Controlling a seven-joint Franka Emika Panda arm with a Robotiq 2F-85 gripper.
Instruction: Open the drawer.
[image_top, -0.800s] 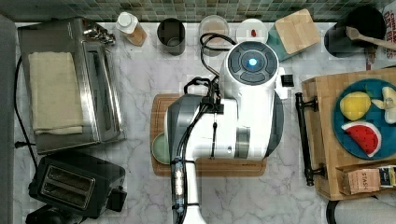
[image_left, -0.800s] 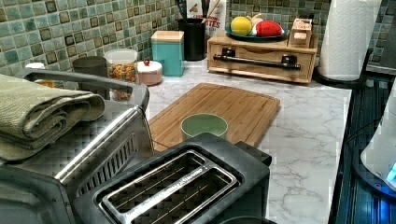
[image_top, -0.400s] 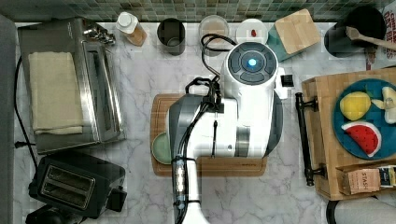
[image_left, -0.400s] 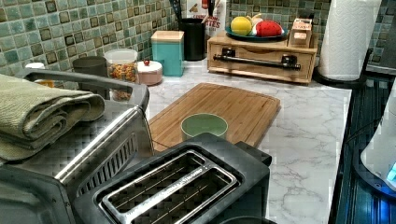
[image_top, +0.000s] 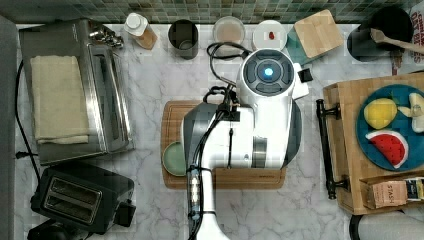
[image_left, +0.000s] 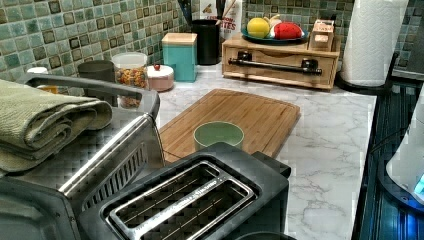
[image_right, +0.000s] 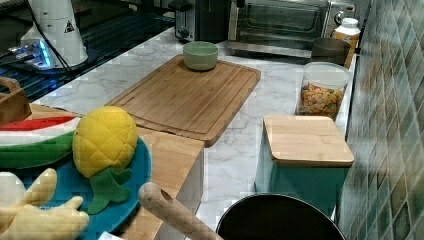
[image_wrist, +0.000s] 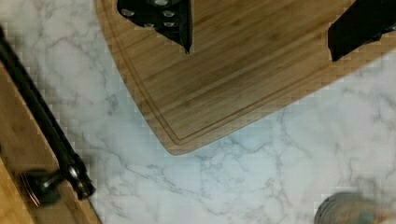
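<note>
The drawer (image_left: 275, 73) is a wide light-wood one in a low wooden box at the back of the counter in the left view, and it sits shut. Its long black bar handle (image_left: 274, 63) runs along the front, and the handle (image_top: 324, 150) lies at the top view's right. In the wrist view the handle (image_wrist: 42, 135) crosses one edge. My gripper (image_wrist: 261, 32) is open with nothing between its black fingers (image_wrist: 173, 23). It hangs over a corner of the bamboo cutting board (image_wrist: 233, 79), apart from the handle. The white arm (image_top: 260, 125) covers the gripper in the top view.
A green bowl (image_left: 218, 135) stands on the cutting board (image_left: 240, 110). On the box, a blue plate (image_top: 365, 135) holds toy fruit. A toaster (image_top: 80, 200) and a toaster oven (image_top: 100, 90) with a towel stand at the top view's left. A teal canister (image_right: 305, 160), jars and a paper towel roll (image_left: 372, 40) line the back.
The arm has shifted slightly in the top view. The drawer, board and bowl stay where they were.
</note>
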